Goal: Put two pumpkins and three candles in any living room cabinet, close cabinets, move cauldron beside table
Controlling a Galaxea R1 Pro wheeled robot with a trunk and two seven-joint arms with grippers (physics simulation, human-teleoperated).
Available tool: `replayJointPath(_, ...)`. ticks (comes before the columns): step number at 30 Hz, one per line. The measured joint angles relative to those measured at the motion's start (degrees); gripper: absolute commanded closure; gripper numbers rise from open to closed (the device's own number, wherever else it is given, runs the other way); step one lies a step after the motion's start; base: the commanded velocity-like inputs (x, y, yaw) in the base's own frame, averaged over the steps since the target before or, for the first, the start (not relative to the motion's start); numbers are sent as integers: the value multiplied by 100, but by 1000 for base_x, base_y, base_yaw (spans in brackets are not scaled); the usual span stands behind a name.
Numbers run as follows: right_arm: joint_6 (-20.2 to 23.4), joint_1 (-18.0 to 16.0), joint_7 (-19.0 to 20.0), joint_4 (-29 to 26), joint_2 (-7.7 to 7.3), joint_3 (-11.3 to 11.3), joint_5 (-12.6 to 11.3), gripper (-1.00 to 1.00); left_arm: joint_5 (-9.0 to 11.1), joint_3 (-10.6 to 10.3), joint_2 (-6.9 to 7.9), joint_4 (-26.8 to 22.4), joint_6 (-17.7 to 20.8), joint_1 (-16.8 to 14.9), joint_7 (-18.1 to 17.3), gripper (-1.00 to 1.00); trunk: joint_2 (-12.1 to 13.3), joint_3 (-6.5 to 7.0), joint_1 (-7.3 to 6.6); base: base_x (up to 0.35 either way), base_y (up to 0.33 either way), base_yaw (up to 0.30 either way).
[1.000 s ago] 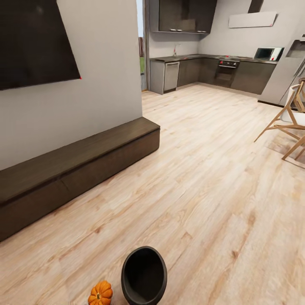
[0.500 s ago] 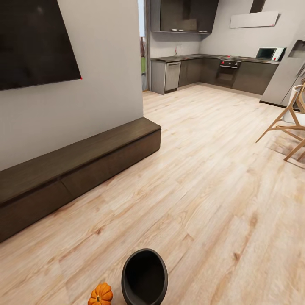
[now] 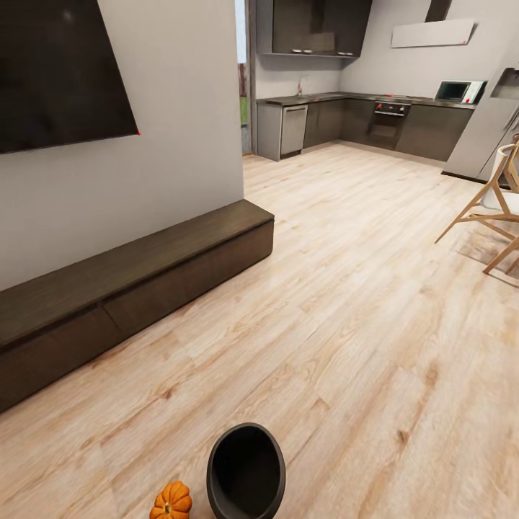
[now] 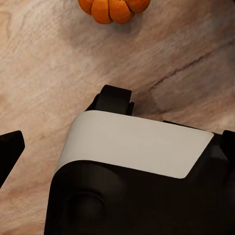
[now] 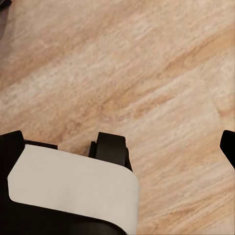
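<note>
One orange pumpkin (image 3: 171,501) sits on the wood floor at the bottom edge of the head view, just left of the black cauldron (image 3: 245,472), which stands upright with its mouth showing. The long dark-brown cabinet (image 3: 130,281) runs along the left wall, all its fronts shut. In the left wrist view the pumpkin (image 4: 113,7) lies on the floor beyond my left gripper (image 4: 119,149), whose fingertips (image 4: 10,152) stand wide apart, open and empty. My right gripper (image 5: 119,147) is open too, over bare floor. The candles and the table are out of view.
A dark TV (image 3: 58,72) hangs on the wall above the cabinet. A wooden chair (image 3: 490,209) stands at the right edge. The kitchen units (image 3: 360,122) and a fridge (image 3: 483,137) lie at the back. My own white-and-black gripper bodies show at the bottom of both wrist views.
The head view shifted slightly a second ago, so the camera moved a little; it has held still for the last half second. Pumpkin, cauldron and cabinet stay put.
</note>
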Motion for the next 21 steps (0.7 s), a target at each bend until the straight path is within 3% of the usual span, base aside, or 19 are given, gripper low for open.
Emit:
replayJointPath(4, 9, 0, 11, 1, 14, -1, 11, -100, 2, -1, 1, -14, -6, 0, -33, -100, 0, 0, 0, 0, 0, 0)
replayJointPath(7, 158, -26, 55, -153, -35, 33, 77, -100, -53, -26, 28, -315, 193, -136, -31, -100, 0, 0, 0, 0, 0, 0)
replayJointPath(8, 279, -45, 51, -313, -32, 32, 78, -100, -61, -29, 37, -434, 415, -278, -28, -100, 0, 1, 0, 0, 0, 0)
replayJointPath(9, 1237, -139, 21, -894, -9, 27, 78, -100, -23, 5, 76, -692, 1168, -603, -18, -100, 0, 0, 0, 0, 0, 0)
replayJointPath(10, 1572, -192, 10, -1244, -4, 26, 81, -100, -45, 2, 75, -771, 1319, -1077, -15, -100, 0, 2, 0, 0, 0, 0)
replayJointPath(11, 1881, -228, 0, -1561, -2, 23, 77, -100, -37, 6, 75, -855, 1423, -1182, -9, -100, 0, 1, 0, 0, 0, 0)
replayJointPath(16, 2995, -469, -166, -2789, 54, 15, 42, -100, -17, 108, 69, -1245, 1884, -1861, 137, -100, 0, 2, 0, 0, 0, 0)
replayJointPath(18, 3380, -699, -336, -2977, 155, 12, 14, -100, -7, 273, 57, -1381, 2072, -2104, 238, -100, 0, 1, 0, 0, 0, 0)
replayJointPath(21, 3874, -1123, -676, -3113, 343, 11, -19, -100, -10, 720, 44, -1729, 2322, -2457, 491, -100, 0, 1, 0, 0, 0, 0)
